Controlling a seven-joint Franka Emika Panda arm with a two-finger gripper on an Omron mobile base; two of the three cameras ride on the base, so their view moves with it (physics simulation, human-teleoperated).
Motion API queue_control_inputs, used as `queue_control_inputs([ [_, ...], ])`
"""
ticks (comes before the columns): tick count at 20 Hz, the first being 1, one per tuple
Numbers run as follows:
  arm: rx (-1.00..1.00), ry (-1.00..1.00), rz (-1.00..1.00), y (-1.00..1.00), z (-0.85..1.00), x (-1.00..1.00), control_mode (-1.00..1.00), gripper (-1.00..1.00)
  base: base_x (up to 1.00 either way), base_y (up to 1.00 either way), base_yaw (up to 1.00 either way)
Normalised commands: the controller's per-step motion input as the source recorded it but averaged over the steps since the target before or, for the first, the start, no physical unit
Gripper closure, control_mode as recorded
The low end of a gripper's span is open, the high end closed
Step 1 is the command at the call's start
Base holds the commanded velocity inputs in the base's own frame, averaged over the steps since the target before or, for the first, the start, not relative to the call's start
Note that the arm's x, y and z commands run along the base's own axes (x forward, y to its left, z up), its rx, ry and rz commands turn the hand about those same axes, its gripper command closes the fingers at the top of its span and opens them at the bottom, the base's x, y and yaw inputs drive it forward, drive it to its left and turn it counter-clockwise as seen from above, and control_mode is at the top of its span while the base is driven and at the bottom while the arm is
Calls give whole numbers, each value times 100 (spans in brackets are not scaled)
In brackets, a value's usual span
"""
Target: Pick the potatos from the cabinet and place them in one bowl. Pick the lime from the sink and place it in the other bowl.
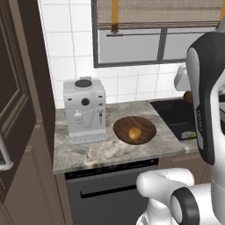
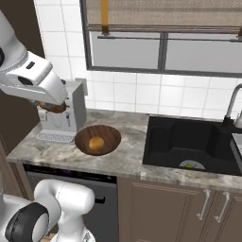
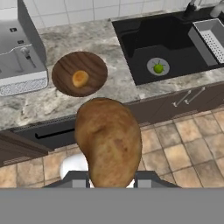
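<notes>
Clenched on a potato [image 3: 108, 142]: gripper [image 3: 109, 181] nearly closed, jaws pressed to the lower flanks of a big, rough-skinned, golden-brown oval that fills the near part of the hand view. Held high above the tiled floor [image 3: 183, 148], in front of the table [image 3: 39, 103], well apart from the bowl.

Below and beyond, a dark dishwasher front [image 1: 110, 191] with a thin bar handle. On the mottled grey stone table, a wide, shallow, round wooden bowl [image 3: 79, 73], dark brown with visible grain, holding a second small potato [image 3: 80, 78] near its middle. Just beside the bowl, a boxy silver coffee machine [image 1: 85, 110] with a perforated drip tray.

Further along, a black rectangular sink [image 2: 189, 142] sunk in the table, with a small round yellow-green lime [image 3: 158, 68] lying on the round drain, a grey strainer basket [image 3: 212, 37] at the far side and a curved tap [image 2: 231, 106]. Behind, glossy white wall tiles [image 2: 137, 94] and a grey-framed window [image 2: 160, 52]. At the left edge of the left base view, a tall dark brown panelled cabinet [image 1: 19, 114].
</notes>
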Motion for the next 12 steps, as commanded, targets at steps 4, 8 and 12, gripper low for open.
queue_control_inputs([
  [4, 0, 0, 0, 0, 0, 0, 100, 100, 39, -21, 0],
  [8, 0, 0, 0, 0, 0, 0, 100, 100, 34, -11, 0],
  [12, 0, 0, 0, 0, 0, 0, 100, 100, 36, -7, 0],
])
